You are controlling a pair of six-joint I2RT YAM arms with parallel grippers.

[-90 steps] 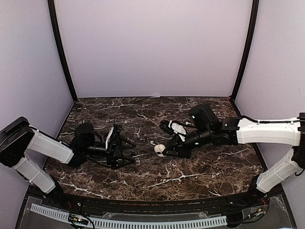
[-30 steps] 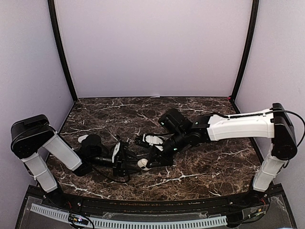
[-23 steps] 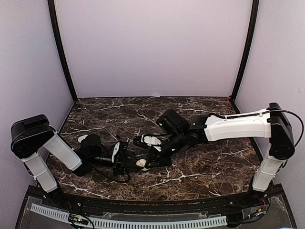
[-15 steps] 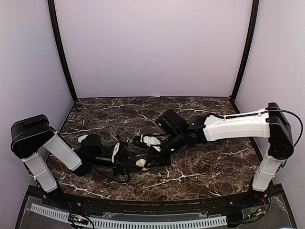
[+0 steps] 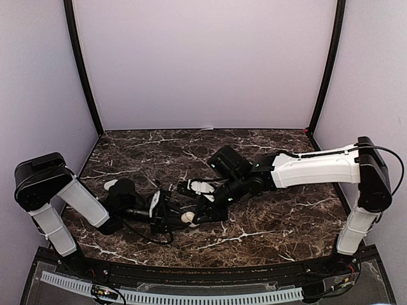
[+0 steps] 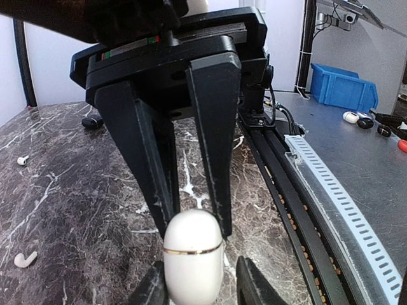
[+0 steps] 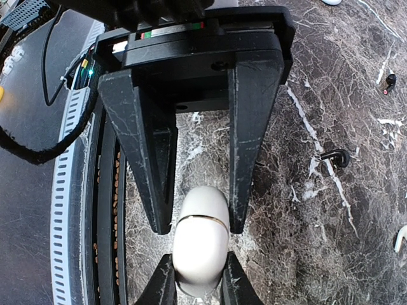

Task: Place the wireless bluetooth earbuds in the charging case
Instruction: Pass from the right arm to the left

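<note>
The white charging case (image 5: pixel 187 218) with a gold seam hangs just above the marble, held end to end between both grippers. My right gripper (image 7: pixel 197 260) is shut on one end of the case (image 7: pixel 201 244). My left gripper (image 6: pixel 199 270) stands narrowly open round the other end of the case (image 6: pixel 193 254): one finger touches it and a small gap shows at the other finger (image 6: pixel 249 286). In the top view the left gripper (image 5: pixel 180 216) and right gripper (image 5: pixel 193 219) meet tip to tip. White earbuds lie loose on the marble (image 6: pixel 25 258), (image 6: pixel 22 160), (image 7: pixel 399 238).
Small black earbuds (image 7: pixel 336 157), (image 7: pixel 389 82) lie on the marble to the side. The table's front edge with its black rails and perforated white strip (image 6: pixel 331 190) runs close to the grippers. A blue bin (image 6: pixel 343 89) stands on the grey bench beyond.
The right arm has carried the case leftward to the left gripper. The left jaws have narrowed round the case's free end.
</note>
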